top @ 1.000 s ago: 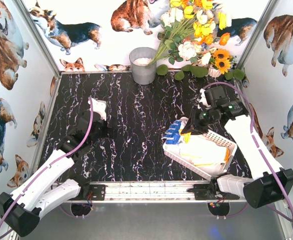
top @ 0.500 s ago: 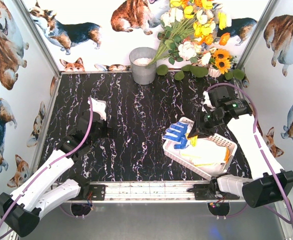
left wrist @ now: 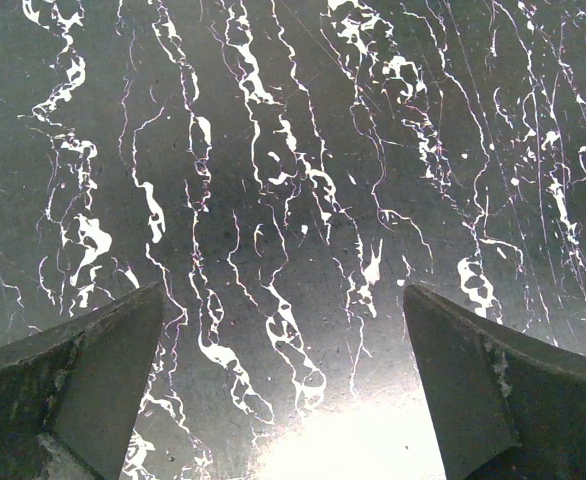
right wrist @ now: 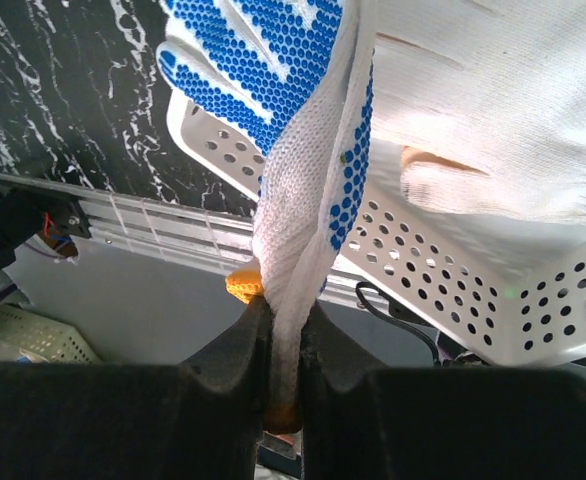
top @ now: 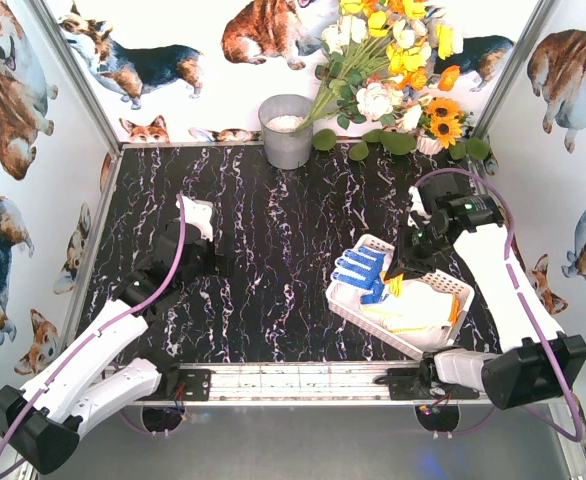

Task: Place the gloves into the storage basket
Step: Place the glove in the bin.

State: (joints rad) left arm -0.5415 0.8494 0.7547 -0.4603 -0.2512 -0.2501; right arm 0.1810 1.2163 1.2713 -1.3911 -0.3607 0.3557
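A white glove with blue dots [top: 361, 268] hangs by its orange-trimmed cuff from my right gripper [top: 397, 276], which is shut on it. The glove's fingers drape over the left rim of the white perforated storage basket [top: 345, 304]. Other white and yellow gloves [top: 413, 305] lie inside the basket. In the right wrist view the glove [right wrist: 303, 190] is pinched at the gripper [right wrist: 285, 330], with the basket wall [right wrist: 453, 270] and white gloves [right wrist: 493, 110] behind it. My left gripper [top: 195, 250] rests over the marble tabletop at the left, open and holding nothing [left wrist: 283, 385].
A grey metal bucket [top: 287, 130] stands at the back centre, beside a bunch of artificial flowers [top: 393, 70]. A metal rail [top: 303, 380] runs along the near edge. Corgi-printed walls close in the left, back and right sides.
My right gripper has moved slightly to the right, with the blue-dotted glove still at the basket's left side. The left arm has not moved.
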